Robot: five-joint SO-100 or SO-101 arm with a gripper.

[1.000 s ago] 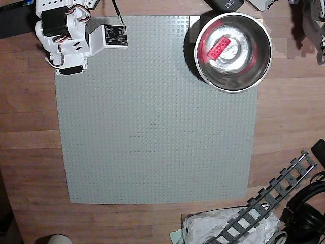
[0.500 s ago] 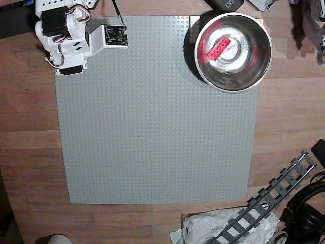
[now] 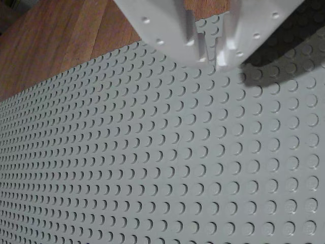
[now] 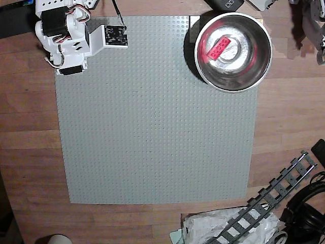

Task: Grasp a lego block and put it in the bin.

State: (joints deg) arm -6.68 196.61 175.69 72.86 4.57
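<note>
Red lego block (image 4: 219, 48) lies inside the steel bowl (image 4: 259, 61) at the baseplate's top right corner in the overhead view.

My fingers (image 3: 209, 55) hang nearly closed and empty, a narrow slit between them, over the grey studded baseplate (image 3: 152, 173) near its edge by the wooden table (image 3: 56, 46); my arm (image 4: 66, 33) sits folded at the top left.

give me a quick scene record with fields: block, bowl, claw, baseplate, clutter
block: red brick lying inside the bowl, on its flat bottom
bowl: steel bowl at the top right corner of the baseplate in the overhead view
claw: claw holds nothing, jaws nearly closed, above bare studs
arm: arm folded at the top left corner
baseplate: grey baseplate, nothing loose on it
clutter: track piece at the bottom right, off the baseplate
</note>
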